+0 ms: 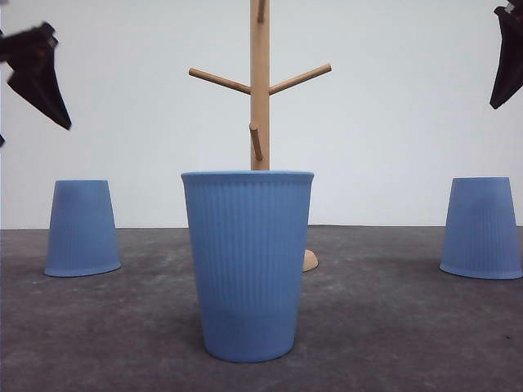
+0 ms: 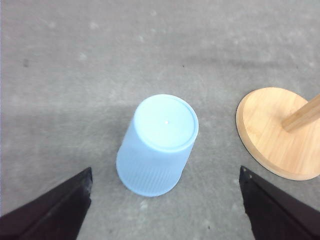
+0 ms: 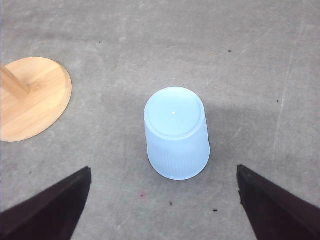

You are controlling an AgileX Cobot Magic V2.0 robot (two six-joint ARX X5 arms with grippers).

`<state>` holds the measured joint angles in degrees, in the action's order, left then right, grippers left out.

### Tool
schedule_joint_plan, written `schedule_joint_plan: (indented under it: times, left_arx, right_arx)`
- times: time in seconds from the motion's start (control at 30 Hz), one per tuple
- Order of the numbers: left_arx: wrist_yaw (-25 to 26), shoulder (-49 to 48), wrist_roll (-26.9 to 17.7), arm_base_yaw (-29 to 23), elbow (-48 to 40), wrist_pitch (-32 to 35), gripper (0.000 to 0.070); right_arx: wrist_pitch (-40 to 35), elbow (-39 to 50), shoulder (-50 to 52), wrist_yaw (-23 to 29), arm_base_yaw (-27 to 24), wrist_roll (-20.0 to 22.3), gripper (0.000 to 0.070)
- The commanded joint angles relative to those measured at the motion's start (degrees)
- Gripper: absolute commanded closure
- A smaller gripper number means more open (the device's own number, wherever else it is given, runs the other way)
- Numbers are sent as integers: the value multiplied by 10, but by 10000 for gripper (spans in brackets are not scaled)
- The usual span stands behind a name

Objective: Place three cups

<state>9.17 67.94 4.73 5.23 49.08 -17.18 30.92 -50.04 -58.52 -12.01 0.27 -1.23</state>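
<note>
While my left gripper point(image 2: 165, 200) and right gripper point(image 3: 162, 200) hang wide open, each overlooks an upturned cup point(image 2: 157, 145) point(image 3: 176, 132).

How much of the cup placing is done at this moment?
Nothing looks placed yet. The wooden rack has bare pegs. The middle cup stands upright on the table; the left cup and the right cup stand upside down. Left gripper and right gripper hover open, holding nothing. All three cups remain.
</note>
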Motion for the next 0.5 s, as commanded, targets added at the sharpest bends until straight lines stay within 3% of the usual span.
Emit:
schedule_joint_plan:
  times: [0.0, 0.4, 0.47]
  left_arx:
    - [2, 22, 3, 4, 14, 12, 61]
    - [12, 159, -6, 28, 100, 34, 45]
    - [12, 180, -10, 31, 118, 28, 17]
  right_arx:
    - [-4, -9, -2, 0, 0, 6, 105]
    - [-10, -9, -2, 0, 0, 6, 105]
    - [-12, -9, -2, 0, 0, 6, 105]
